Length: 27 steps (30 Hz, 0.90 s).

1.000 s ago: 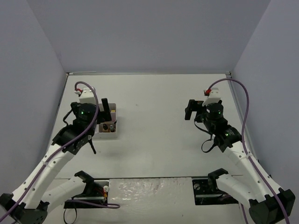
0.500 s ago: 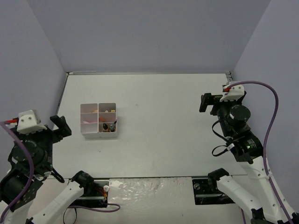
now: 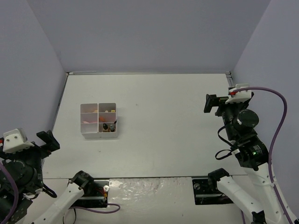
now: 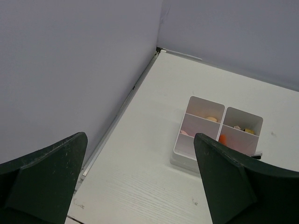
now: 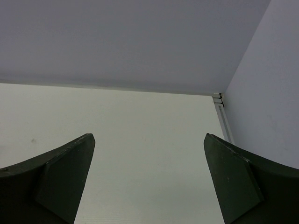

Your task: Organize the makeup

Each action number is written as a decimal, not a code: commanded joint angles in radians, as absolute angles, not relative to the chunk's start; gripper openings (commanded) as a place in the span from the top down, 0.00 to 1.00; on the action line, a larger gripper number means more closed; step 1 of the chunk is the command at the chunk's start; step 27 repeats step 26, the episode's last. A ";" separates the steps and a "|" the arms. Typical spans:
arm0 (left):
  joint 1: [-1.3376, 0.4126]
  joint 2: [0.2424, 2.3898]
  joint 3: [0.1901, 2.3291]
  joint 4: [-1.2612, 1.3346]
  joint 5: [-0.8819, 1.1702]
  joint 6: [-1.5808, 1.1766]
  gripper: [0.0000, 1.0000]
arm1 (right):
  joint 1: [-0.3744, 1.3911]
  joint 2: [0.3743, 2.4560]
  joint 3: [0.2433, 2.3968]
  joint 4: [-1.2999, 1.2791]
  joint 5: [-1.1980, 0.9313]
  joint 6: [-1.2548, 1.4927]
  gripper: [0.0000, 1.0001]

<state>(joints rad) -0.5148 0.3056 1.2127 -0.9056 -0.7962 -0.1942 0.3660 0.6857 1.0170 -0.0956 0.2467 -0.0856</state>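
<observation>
The makeup [image 3: 108,125] lies inside the white compartmented organizer box [image 3: 88,131] on the left of the table: peach pieces at the back, dark-capped bottles in the front right cell. In the left wrist view the box [image 4: 183,148] shows a peach piece [image 4: 211,119] and an orange item [image 4: 222,138]. My left gripper [image 3: 45,141] hangs open at the near left, well clear of the box, nothing between its fingers [image 4: 51,168]. Far right, my right gripper [image 3: 213,103] is open and empty above bare table, its fingers [image 5: 63,175] wide apart.
Lilac walls close the table on the left, back and right. A metal strip [image 4: 119,112] runs along the left wall's foot. The arm bases and black mounts [image 3: 88,189] sit at the near edge.
My left arm has pulled back from over the organizer to the near left corner, leaving the box uncovered. My right arm has drawn back toward the right wall.
</observation>
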 commanded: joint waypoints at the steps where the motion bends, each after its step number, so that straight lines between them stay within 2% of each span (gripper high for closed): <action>1: -0.515 0.302 1.210 -0.925 -0.844 -0.201 0.03 | 0.359 0.698 1.019 0.032 0.270 -0.081 0.00; 27: -0.528 0.322 1.182 -0.944 -0.828 -0.284 0.03 | 0.359 0.762 1.037 0.095 0.222 -0.045 0.00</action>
